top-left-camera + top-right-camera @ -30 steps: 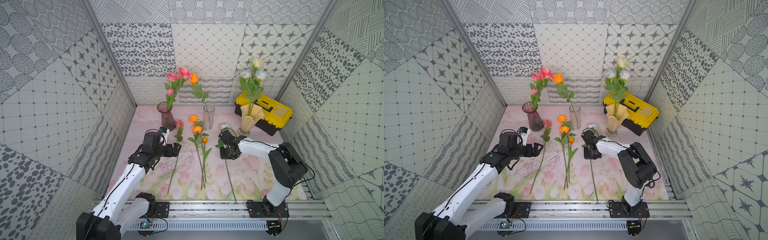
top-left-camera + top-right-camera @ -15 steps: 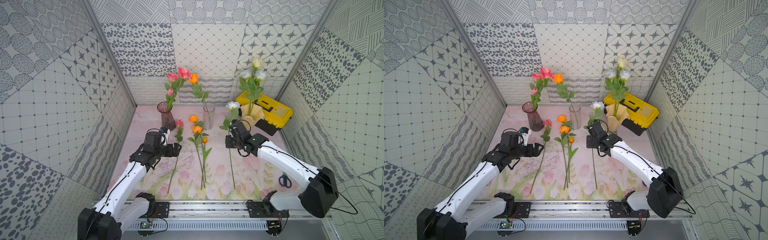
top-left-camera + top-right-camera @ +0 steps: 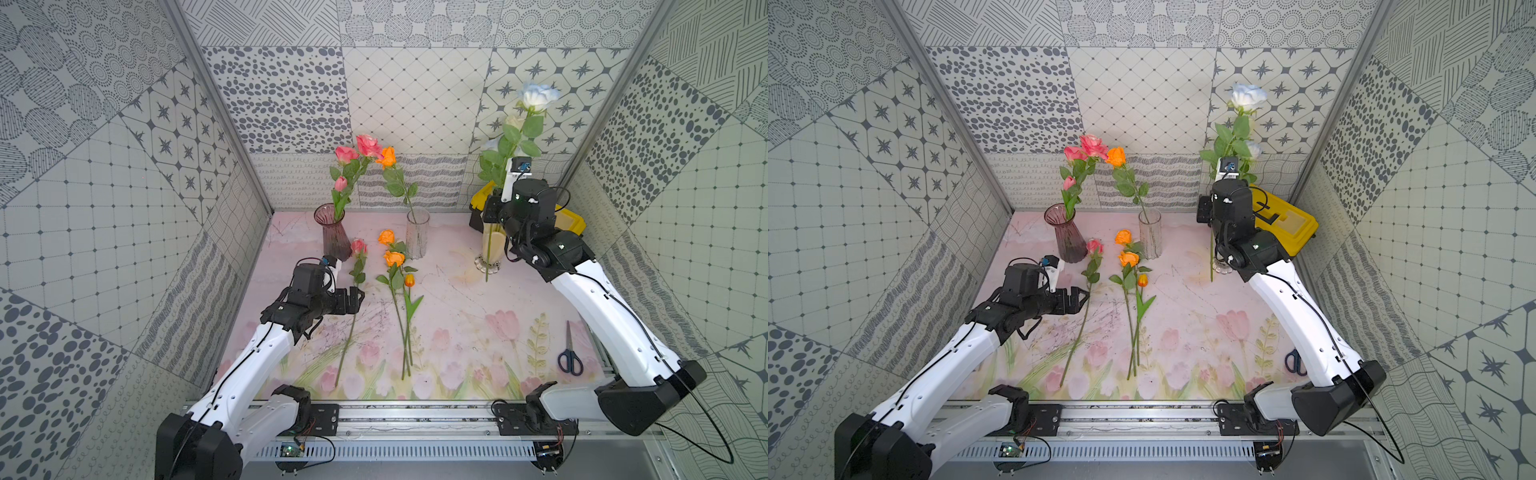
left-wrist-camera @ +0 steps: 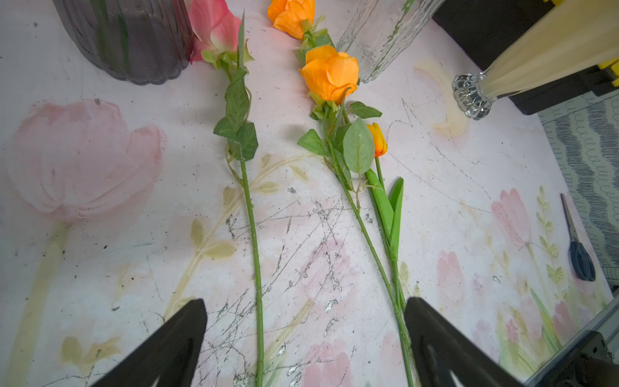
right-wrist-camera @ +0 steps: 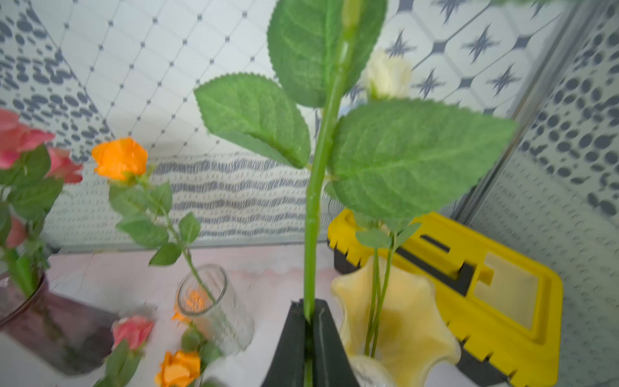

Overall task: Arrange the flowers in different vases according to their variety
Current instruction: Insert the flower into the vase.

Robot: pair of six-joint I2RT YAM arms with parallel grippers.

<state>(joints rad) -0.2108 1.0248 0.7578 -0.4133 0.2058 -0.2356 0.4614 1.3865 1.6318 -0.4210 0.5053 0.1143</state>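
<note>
My right gripper (image 3: 492,214) (image 5: 310,308) is shut on the green stem (image 5: 318,174) of a pale-blue rose (image 3: 538,95). It holds the rose upright beside the cream ruffled vase (image 3: 492,249) (image 5: 402,318), which has two stems in it. The rose's stem end hangs just outside the vase foot. The purple vase (image 3: 334,235) holds pink flowers (image 3: 357,149). One orange rose (image 3: 387,157) stands in the clear vase (image 3: 417,232). My left gripper (image 3: 357,299) (image 4: 303,308) is open, low over the stem (image 4: 254,261) of a pink rose (image 3: 358,246) lying on the cloth. Two orange roses (image 3: 392,257) and an orange tulip bud (image 3: 409,280) lie beside it.
A yellow and black toolbox (image 3: 569,220) sits at the back right behind the cream vase. Blue-handled scissors (image 3: 568,357) lie near the front right edge. Patterned walls close in three sides, and a metal rail (image 3: 415,415) runs along the front.
My right arm has lifted the pale-blue rose off the cloth and carried it back and to the right, upright beside the cream vase. The left arm has barely moved.
</note>
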